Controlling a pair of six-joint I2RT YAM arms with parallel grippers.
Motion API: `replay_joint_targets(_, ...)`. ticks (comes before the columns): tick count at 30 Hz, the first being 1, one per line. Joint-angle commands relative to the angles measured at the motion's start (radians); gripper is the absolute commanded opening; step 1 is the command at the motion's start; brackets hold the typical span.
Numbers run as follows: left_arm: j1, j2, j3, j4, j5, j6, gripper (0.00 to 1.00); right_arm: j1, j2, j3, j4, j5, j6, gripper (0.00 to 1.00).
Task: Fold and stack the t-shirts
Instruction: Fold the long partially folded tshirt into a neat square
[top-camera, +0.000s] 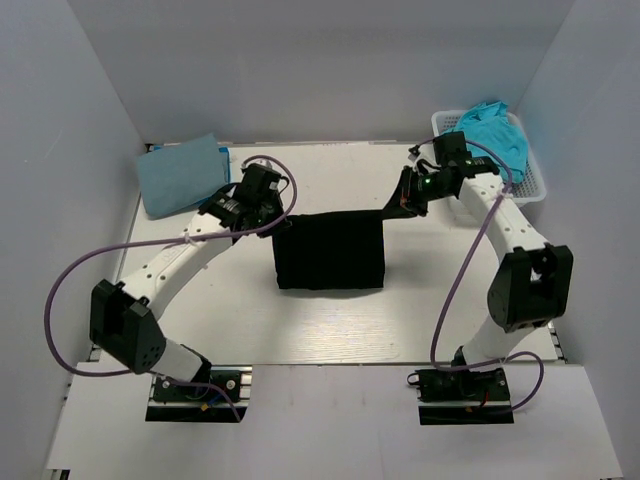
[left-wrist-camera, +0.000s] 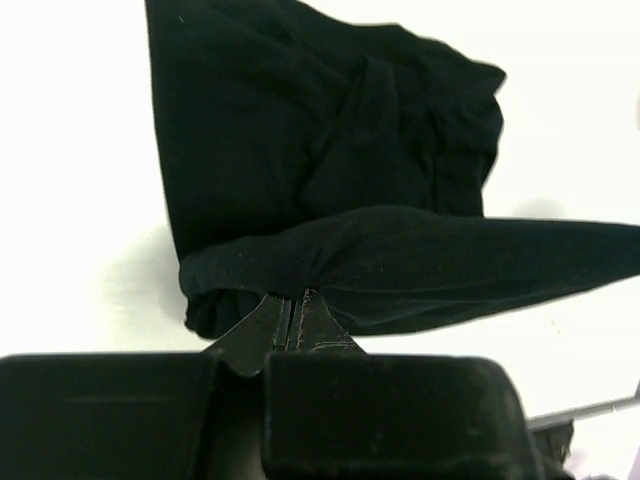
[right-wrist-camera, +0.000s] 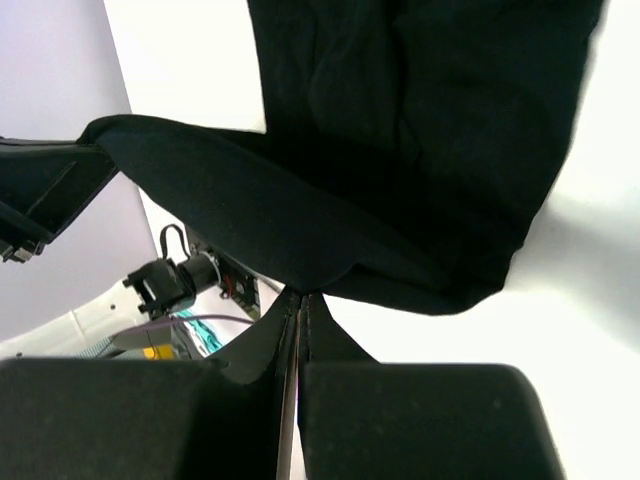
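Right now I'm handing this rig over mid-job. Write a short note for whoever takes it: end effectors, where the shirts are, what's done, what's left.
Left end effector: shut on the far left edge of the black t-shirt.
Right end effector: shut on the same shirt's far right corner. The held edge runs taut between them, apparently raised.
Light blue t-shirt: far left of the table, looks folded.
Turquoise t-shirt: bunched in the white basket, far right.
Done: one shirt apparently folded.
Left: finish the black fold, fold the turquoise, stack all.
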Motion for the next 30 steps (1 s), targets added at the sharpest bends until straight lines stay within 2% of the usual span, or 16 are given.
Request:
replay_joint_targets(1, 0.031, 0.037, 0.072, 0.032, -0.052, 0.021, 0.0, -0.014, 0.05, 0.077, 0.037, 0.018, 0.005, 0.0)
replay_joint_targets(11, 0.09, 0.222, 0.115, 0.072, 0.011, 0.044, 0.0, -0.021, 0.263, 0.159, 0.11, 0.046, 0.051, 0.0)
replay_joint_targets(21, 0.13, 0.339, 0.146, 0.115, -0.021, 0.044, 0.0, -0.014, 0.428, 0.206, 0.195, 0.029, 0.109, 0.0)
replay_joint_targets(23, 0.142, 0.38, 0.175, 0.106, 0.002, 0.061, 0.36, -0.013, 0.451, 0.235, 0.212, 0.05, 0.122, 0.01)
replay_joint_targets(24, 0.142, 0.39, 0.186, 0.106, 0.002, 0.078, 0.64, -0.014, 0.463, 0.246, 0.215, 0.049, 0.122, 0.08)
replay_joint_targets(25, 0.142, 0.39, 0.198, 0.106, 0.002, 0.078, 0.99, -0.013, 0.487, 0.272, 0.216, 0.049, 0.129, 0.67)
replay_joint_targets(26, 0.151, 0.402, 0.222, 0.092, -0.015, 0.089, 1.0, -0.013, 0.5, 0.3, 0.218, 0.028, 0.125, 0.9)
replay_joint_targets(30, 0.16, 0.391, 0.31, 0.063, -0.035, 0.103, 1.0, -0.004, 0.468, 0.366, 0.221, 0.05, 0.12, 0.9)
